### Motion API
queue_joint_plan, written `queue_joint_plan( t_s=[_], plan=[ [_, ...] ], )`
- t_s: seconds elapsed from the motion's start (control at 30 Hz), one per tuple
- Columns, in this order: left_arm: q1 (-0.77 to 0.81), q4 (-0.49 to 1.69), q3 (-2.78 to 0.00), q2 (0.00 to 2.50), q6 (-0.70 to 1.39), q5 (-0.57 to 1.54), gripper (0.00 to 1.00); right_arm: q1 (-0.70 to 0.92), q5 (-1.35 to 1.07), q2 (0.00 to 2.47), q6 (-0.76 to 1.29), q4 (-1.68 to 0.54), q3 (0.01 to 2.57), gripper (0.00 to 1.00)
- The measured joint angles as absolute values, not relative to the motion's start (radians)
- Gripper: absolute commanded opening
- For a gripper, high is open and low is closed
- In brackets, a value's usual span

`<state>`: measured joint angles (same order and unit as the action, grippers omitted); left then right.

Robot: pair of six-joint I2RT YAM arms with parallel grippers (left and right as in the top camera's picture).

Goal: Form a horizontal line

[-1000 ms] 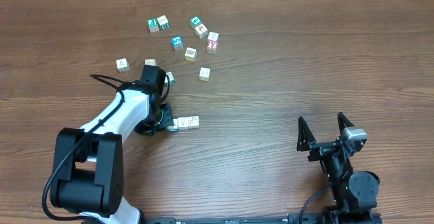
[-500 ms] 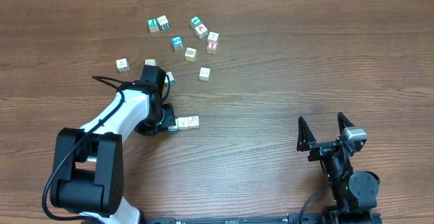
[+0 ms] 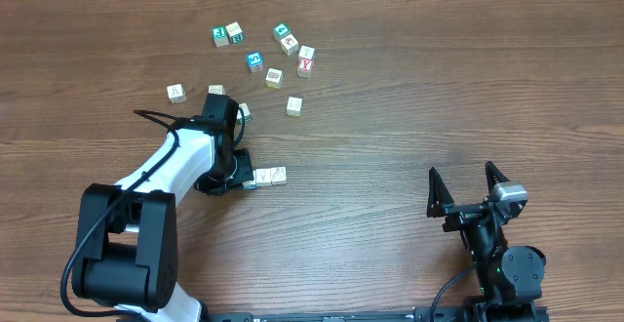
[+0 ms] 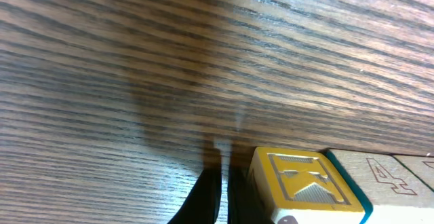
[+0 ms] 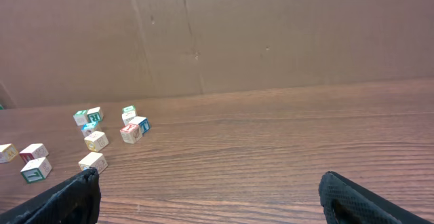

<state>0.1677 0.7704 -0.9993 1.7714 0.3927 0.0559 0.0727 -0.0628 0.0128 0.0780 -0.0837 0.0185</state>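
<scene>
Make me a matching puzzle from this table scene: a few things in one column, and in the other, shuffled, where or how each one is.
Things:
1. left end effector
2. right end effector
3. horizontal line of cubes
4. red-edged cube

Places or states:
A. among the loose cubes
B. shut, beside the row's end cube
C. wide open, holding nothing
D. pieces touching side by side

Pairs: 1-B, 2-C, 3-D, 4-A
</scene>
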Motion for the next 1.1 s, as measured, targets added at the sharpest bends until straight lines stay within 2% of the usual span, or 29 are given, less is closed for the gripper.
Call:
queue_joint_plan(
  t_s=[1.1],
  plan=[
    [0.168,0.740,-0.999,1.771,0.361,0.057,0.04,0.073,-0.063,0.013,0.078,-0.083,0.019,1.00]
  ],
)
